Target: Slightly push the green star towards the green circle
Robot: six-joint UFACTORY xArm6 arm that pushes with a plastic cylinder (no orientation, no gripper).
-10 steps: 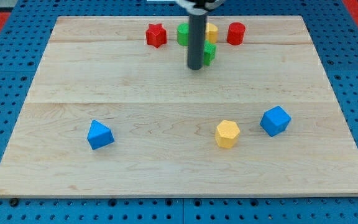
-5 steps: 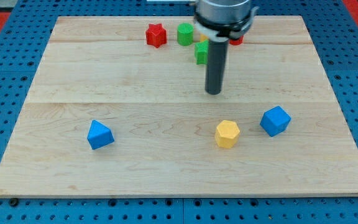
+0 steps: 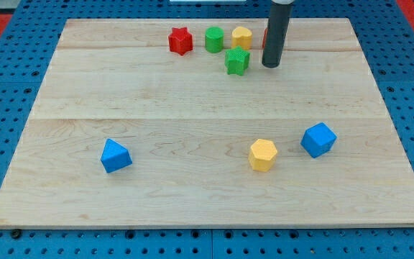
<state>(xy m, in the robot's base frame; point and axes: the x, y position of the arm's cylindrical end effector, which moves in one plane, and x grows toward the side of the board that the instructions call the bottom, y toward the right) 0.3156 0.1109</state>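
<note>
The green star (image 3: 237,61) lies near the view's top, just below and right of the green circle (image 3: 214,39). A small gap separates them. My tip (image 3: 270,66) rests on the board right of the green star, apart from it. The rod rises from the tip and hides most of a red block behind it.
A red star (image 3: 180,40) sits left of the green circle and a yellow block (image 3: 241,37) sits right of it. Lower down are a blue block (image 3: 115,155) at the left, a yellow hexagon (image 3: 263,154) and a blue block (image 3: 318,139) at the right.
My tip has swung from left of the green star, down toward the board's middle, then up to the star's right. The green star sits about where it was.
</note>
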